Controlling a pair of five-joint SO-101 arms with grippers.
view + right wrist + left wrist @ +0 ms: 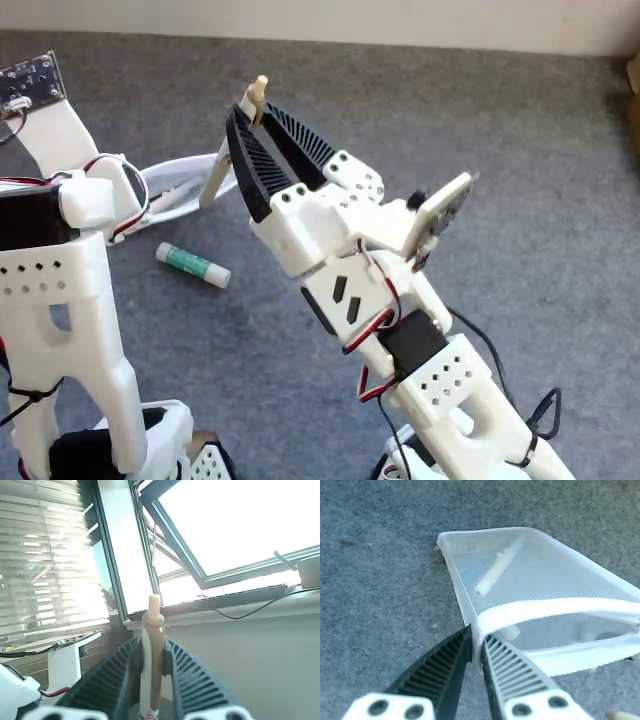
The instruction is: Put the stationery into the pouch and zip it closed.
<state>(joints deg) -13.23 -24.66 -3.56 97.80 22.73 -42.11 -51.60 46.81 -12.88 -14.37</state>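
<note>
Currently I am pinching the open rim of the mesh pouch (pixel 520 575) with the left gripper (pixel 477 637), while the right gripper (pixel 151 644) is clamping a beige pen (pixel 152 612), lifted close beside the pouch. A pale stick-like item (pixel 492 572) is lying inside the pouch, and a glue stick (pixel 193 264) is lying near the pouch. By my reckoning, the pen, the glue stick and the zipping are still waiting.

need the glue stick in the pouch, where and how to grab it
Take the glue stick across the middle of its green barrel, coming down from above. It lies flat on the grey surface, free on both long sides, so a grip crosswise to its length fits.
</note>
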